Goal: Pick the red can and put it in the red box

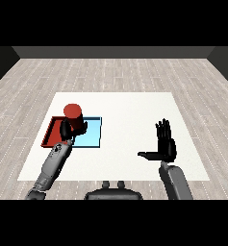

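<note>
Held in the black left hand [67, 129]: a red cylindrical can [73, 116], upright, with fingers and thumb curled round its lower part. Raised over the two trays, about above the line where the flat red tray [50, 132] meets the flat light blue tray [93, 137]. Cannot tell from this single view whether closer to the red side or the blue side, nor whether touching a tray floor. Trays side by side on the left part of the white rectangular table [125, 110], red one on the left, blue one on the right, edges touching. Much of the red tray hidden behind the hand and the grey left forearm [53, 166], coming in from the lower left corner.

On the right, well apart from can and trays: the black right hand [166, 144], spread wide, fingers straight and pointing to the far side, thumb stretched out to the left. Holding nothing, touching nothing visible, above bare table surface. Below it the grey right forearm [175, 182], entering from the lower right. Around the table, a light wooden plank floor [115, 72].
</note>
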